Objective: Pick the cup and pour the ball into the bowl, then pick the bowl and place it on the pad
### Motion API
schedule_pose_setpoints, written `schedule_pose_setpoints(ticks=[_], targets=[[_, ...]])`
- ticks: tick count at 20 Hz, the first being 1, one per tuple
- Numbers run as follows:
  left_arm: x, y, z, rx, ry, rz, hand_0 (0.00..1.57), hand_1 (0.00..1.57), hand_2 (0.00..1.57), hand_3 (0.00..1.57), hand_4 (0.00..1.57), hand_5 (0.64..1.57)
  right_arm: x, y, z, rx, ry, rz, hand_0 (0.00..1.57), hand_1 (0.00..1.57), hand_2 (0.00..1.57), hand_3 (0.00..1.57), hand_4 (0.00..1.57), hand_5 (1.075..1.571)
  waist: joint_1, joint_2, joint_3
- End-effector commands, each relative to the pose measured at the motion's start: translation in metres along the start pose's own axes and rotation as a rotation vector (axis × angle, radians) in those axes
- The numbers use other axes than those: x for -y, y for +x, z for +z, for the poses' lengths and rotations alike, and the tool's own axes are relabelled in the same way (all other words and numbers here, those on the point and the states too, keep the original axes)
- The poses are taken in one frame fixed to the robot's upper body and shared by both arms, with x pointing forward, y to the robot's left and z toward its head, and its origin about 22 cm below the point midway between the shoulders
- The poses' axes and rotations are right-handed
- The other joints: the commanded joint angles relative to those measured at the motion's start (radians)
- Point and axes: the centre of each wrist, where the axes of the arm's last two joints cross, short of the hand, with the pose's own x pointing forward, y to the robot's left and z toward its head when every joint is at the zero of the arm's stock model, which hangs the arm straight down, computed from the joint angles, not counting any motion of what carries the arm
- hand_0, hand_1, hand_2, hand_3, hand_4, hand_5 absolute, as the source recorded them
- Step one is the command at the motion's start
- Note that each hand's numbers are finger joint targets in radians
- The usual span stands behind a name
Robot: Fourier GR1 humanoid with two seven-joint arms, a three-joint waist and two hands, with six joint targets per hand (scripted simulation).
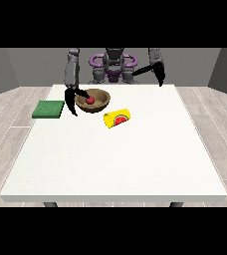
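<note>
Bowl [93, 100] on white table [115, 159], grey-walled room, plank floor.

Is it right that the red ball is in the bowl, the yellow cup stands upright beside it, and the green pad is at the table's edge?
Not quite: in the front view the yellow cup lies on its side beside the bowl, not upright. The red ball is in the bowl, and the green pad is at the table's edge.

Red ball [90, 100] sits in the bowl [98, 104] — yellow cup [116, 118] lies tipped just beside.

Bare room: grey walls [1, 69]; wood-plank floor [11, 117]; white table [115, 164]
</note>
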Motion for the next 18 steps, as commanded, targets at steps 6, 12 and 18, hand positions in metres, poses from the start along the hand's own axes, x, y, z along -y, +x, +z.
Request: schedule_pose_setpoints(ticks=[6, 12, 18], targets=[[-0.013, -0.014, 0.006, -0.035, 0.038, 0.008, 0.00, 0.00, 0.00, 0.00, 0.00, 1.569, 0.003, -0.002, 0.001, -0.216, -0.087, 0.226, 1.57, 1.57, 1.57, 1.57, 1.03, 1.551, -0.012, -0.010, 0.0121], [-0.060, -0.046, 0.029, -0.096, 0.101, 0.012, 0.00, 0.00, 0.00, 0.00, 0.00, 1.570, -0.016, 0.024, -0.018, -0.236, -0.086, 0.272, 1.57, 1.57, 1.57, 1.57, 1.02, 1.552, -0.073, -0.085, 0.0128], [-0.051, -0.051, 0.030, -0.194, 0.114, 0.022, 0.00, 0.00, 0.00, 0.00, 0.00, 1.570, -0.003, 0.071, -0.038, -0.324, -0.039, 0.237, 1.57, 1.57, 1.57, 1.57, 1.05, 1.553, -0.132, -0.149, 0.0129]])
